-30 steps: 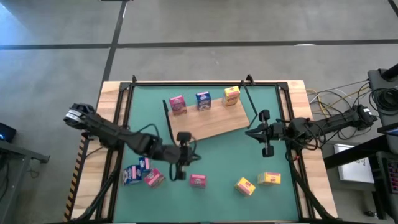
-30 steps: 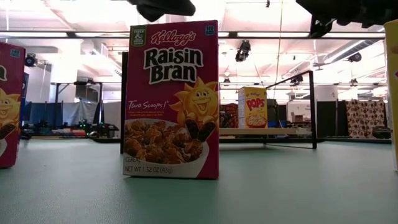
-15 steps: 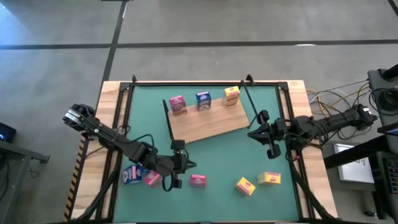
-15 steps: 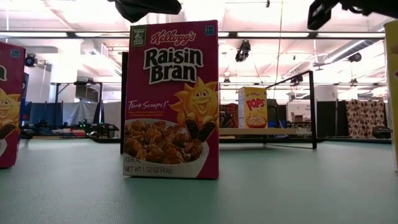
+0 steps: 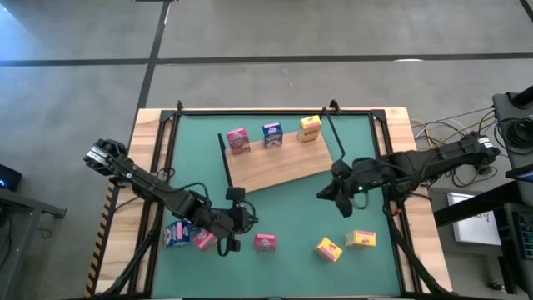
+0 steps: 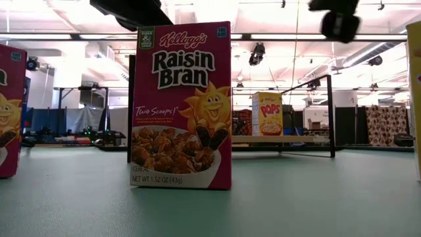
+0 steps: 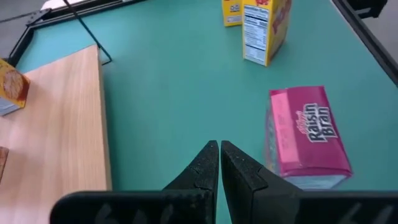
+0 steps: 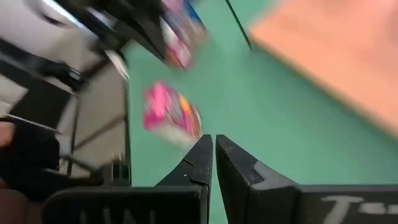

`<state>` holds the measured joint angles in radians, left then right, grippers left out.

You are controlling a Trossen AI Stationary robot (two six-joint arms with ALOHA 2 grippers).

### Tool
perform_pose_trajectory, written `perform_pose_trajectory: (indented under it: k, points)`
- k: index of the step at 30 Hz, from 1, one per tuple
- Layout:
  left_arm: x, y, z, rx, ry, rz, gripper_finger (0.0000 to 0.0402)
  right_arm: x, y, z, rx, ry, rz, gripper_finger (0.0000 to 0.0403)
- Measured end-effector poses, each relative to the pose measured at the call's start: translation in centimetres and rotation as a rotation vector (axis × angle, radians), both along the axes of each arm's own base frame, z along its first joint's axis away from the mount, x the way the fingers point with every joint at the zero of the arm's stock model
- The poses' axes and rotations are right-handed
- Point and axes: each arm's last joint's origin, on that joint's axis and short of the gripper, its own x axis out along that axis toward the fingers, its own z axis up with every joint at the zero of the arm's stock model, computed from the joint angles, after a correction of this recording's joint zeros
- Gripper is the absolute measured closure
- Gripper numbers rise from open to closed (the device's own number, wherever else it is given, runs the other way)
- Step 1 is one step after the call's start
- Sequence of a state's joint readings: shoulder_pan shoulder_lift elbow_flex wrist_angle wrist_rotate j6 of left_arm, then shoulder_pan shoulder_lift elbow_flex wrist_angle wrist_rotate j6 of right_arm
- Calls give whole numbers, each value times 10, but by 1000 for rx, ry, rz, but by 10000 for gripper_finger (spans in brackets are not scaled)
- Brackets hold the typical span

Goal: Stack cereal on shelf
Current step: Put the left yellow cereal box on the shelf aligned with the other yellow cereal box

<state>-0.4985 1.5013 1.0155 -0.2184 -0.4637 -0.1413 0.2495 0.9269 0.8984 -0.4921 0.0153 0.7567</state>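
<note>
Since the cereal boxes are small cardboard cubes, they are judged light, stiff yet crushable, best pinched across two opposite flat faces. Three stand on the shelf; six lie on the bench, a pink box nearest the left gripper. Both grippers' jaws are pressed together, empty, as the wrist views confirm; the right gripper hovers near the shelf. Printed labels are legible only in the low and left wrist views
</note>
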Motion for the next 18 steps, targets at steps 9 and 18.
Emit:
perform_pose_trajectory:
  k: [9, 18]
  points:
    - [-1, 1, -1, 40, -12, 43, 400, 18, 36, 28, 121, 434, -95, 390]
    - [-4, -5, 1, 7, -11, 24, 400, 46, 94, 25, 112, 668, -71, 390]
